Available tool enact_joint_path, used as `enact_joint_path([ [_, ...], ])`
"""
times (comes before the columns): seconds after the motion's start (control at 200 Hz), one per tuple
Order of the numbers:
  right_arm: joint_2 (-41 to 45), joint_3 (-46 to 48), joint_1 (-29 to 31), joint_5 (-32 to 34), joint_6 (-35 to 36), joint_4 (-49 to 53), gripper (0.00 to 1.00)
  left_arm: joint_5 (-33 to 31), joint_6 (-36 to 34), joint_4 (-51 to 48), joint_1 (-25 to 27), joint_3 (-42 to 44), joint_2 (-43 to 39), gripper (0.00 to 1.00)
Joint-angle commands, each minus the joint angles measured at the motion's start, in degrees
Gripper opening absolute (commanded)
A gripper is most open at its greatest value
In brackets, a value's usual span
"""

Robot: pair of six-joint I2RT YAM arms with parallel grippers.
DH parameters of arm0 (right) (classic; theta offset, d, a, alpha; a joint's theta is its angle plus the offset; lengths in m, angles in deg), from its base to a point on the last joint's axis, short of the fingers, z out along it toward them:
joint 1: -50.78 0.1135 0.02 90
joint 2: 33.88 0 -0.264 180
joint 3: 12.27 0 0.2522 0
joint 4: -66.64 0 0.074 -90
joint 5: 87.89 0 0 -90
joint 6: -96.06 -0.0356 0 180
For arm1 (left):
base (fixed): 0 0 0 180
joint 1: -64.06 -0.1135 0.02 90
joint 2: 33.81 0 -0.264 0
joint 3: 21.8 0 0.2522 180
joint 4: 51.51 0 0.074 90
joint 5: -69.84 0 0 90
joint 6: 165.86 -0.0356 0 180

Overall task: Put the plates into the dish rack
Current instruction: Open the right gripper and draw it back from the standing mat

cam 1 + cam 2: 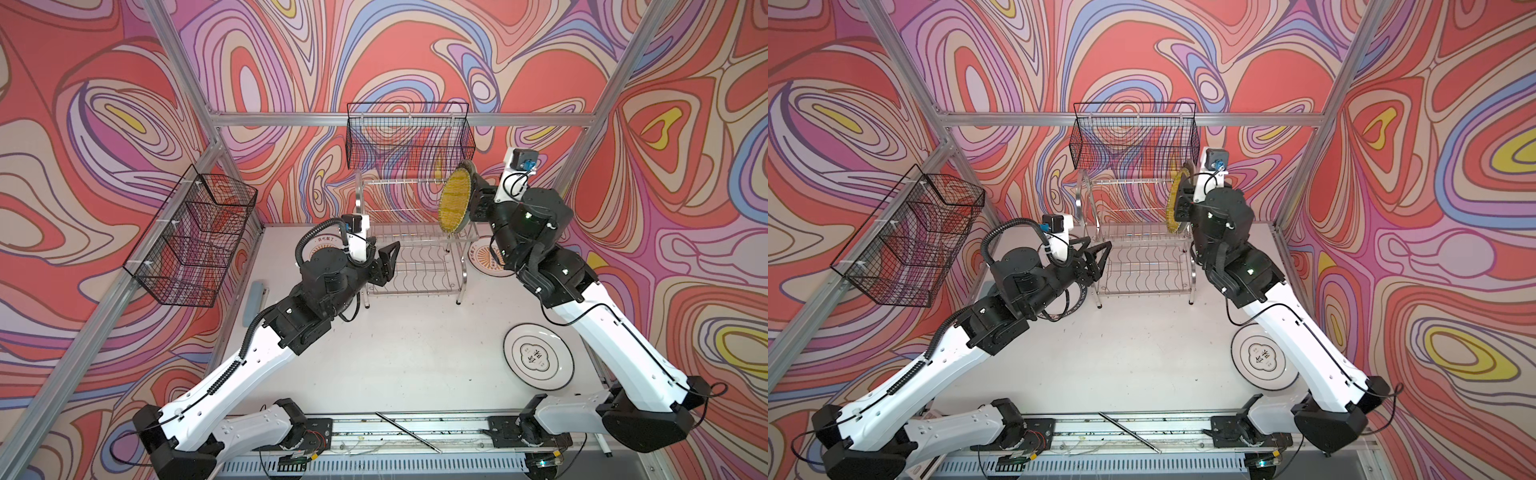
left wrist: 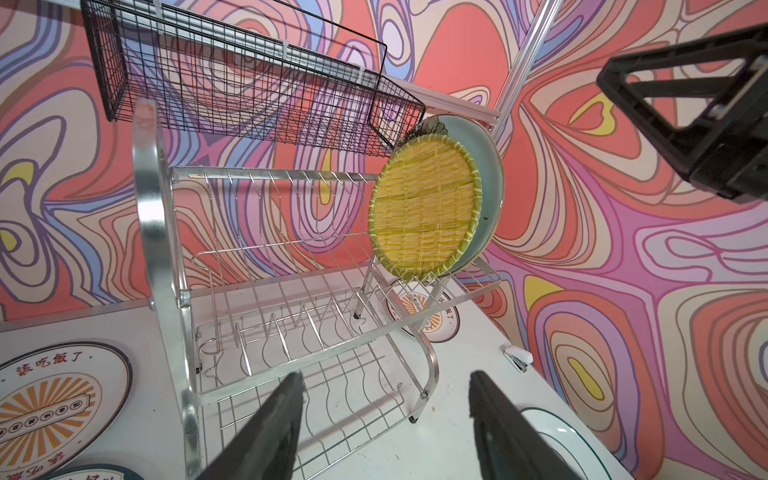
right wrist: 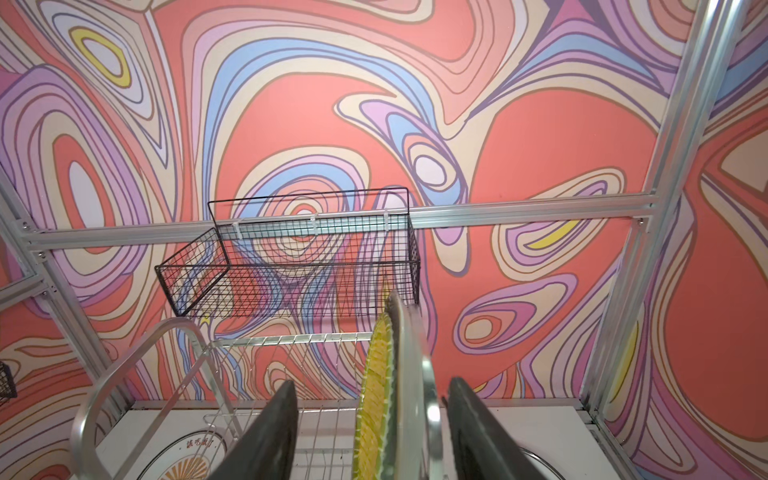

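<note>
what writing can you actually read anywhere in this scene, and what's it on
"該吃飯了": red, on the rim of the orange-sunburst plate left of the dish rack
"飯了": visible end of the rim text on the second sunburst plate, right of the rack
Sunburst plates' centre banners: too small
Black-ringed plate: two big centre characters, not surely readable
Dark-rimmed plate: lettering too small

- Dish rack (image 2: 154, 216): shiny chrome-like metal, with thin bright wires and a broad, mirror-smooth side band.
- Yellow plate (image 2: 424, 212): woven, basket-like surface pattern with a mild sheen.
- Aqua plate (image 2: 490, 191): smooth, glossy glaze.
- White plate (image 1: 539, 357) with a black ring: smooth and glossy.
- Basket (image 1: 409, 137): thin black wire mesh, matt.
- Table (image 1: 407, 353): matt white, lightly speckled.
- Arm casings (image 1: 262, 365): smooth white plastic.
- Frame rails (image 1: 291, 119): dull silvery metal.
</note>
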Motion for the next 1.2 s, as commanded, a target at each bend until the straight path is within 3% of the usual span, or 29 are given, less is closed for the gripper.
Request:
enact_joint_path([
  [0.0, 1.62, 2.46, -4.2, -5.34, -3.8, 3.0, 0.59, 2.71, -1.51, -1.21, 0.32, -2.09, 0.56, 0.67],
  [0.466, 6.42, 14.26, -15.67, -15.1, -12.0, 7.48, 0.6, 5.22, 1.32, -5.27, 0.53, 4.06, 1.66, 0.65],
  [0.937, 13.92, 38.08, -16.57, -19.75, -25.13, 11.73, 0.6, 5.3, 12.82, 1.09, 0.7, 19.24, -0.43, 0.65],
  [1.197, 10.98, 43.47, -17.31, -21.43, -28.09, 10.14, 0.59, 6.05, 13.56, 1.5, 0.73, 18.83, 1.7, 0.65],
])
